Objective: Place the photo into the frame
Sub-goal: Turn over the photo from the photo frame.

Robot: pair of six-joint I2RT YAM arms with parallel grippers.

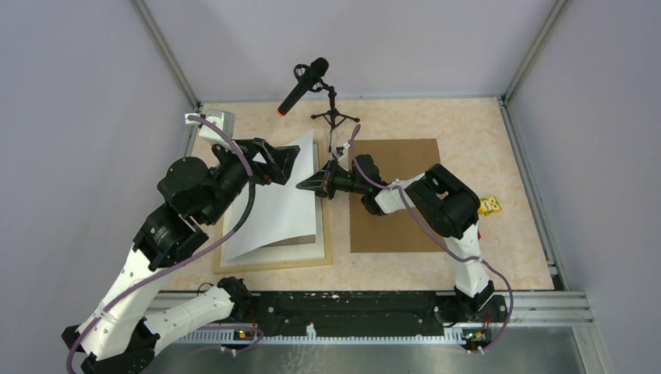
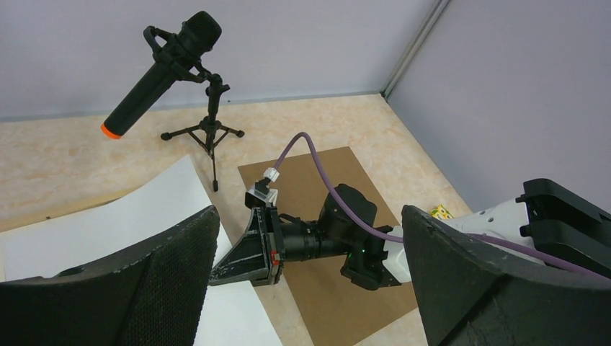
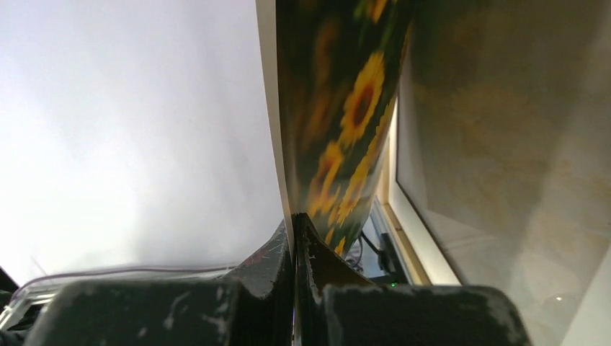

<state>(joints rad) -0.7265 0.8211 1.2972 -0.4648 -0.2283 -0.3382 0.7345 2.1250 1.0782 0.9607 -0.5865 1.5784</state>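
The photo [image 1: 277,206] lies white back up over the frame [image 1: 273,263], with its right edge curled up off it. My right gripper [image 1: 314,185] is shut on that raised edge. In the right wrist view the fingertips [image 3: 306,234] pinch the sheet, and the sunflower side [image 3: 353,122] faces right toward the frame's light wood strip [image 3: 393,184]. In the left wrist view the right gripper [image 2: 225,268] holds the photo's white back [image 2: 108,223]. My left gripper [image 1: 288,161] hovers open above the photo's far right corner, holding nothing; its fingers [image 2: 144,281] stand wide apart.
A brown backing board [image 1: 394,202] lies flat to the right of the frame, under the right arm. A black microphone [image 1: 305,84] on a small tripod stands at the back centre. A small yellow object [image 1: 489,206] lies right of the board. Walls enclose the table.
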